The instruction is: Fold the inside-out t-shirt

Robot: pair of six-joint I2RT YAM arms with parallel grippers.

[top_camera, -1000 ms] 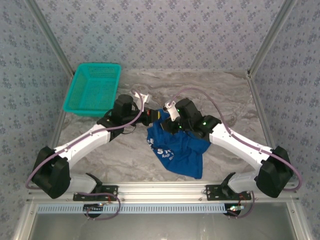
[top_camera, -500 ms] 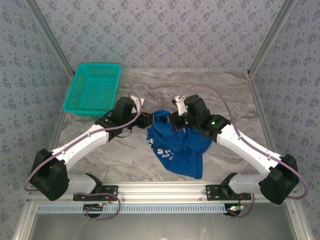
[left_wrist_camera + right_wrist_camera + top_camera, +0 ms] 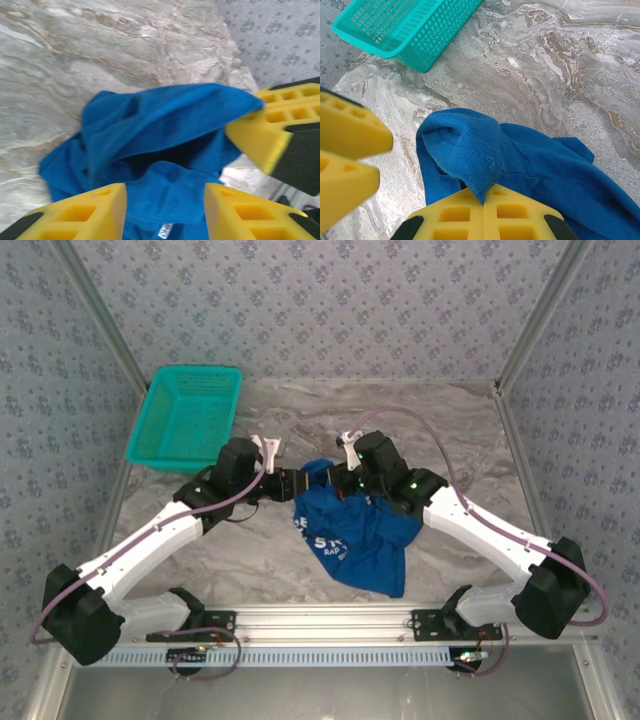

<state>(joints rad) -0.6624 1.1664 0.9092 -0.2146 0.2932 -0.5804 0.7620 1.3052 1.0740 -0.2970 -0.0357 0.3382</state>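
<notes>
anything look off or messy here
The t-shirt lies crumpled in a heap rather than spread flat. One fold is pinched up in the shut right gripper, and the left gripper is open over the cloth. Nothing looks torn or spilled.

You have open surface (image 3: 460,440) to the right of the shirt (image 3: 350,535) and beyond it, out to the wall (image 3: 590,440). On the left, bare surface lies between the shirt and the basket (image 3: 185,418), which blocks the far left corner. At the shirt's far edge room is tight. The left claw (image 3: 298,482), jaws apart, faces the right claw (image 3: 340,483), pinched on a fold, with only a narrow gap between them. The rail (image 3: 330,618) closes off the near side.
</notes>
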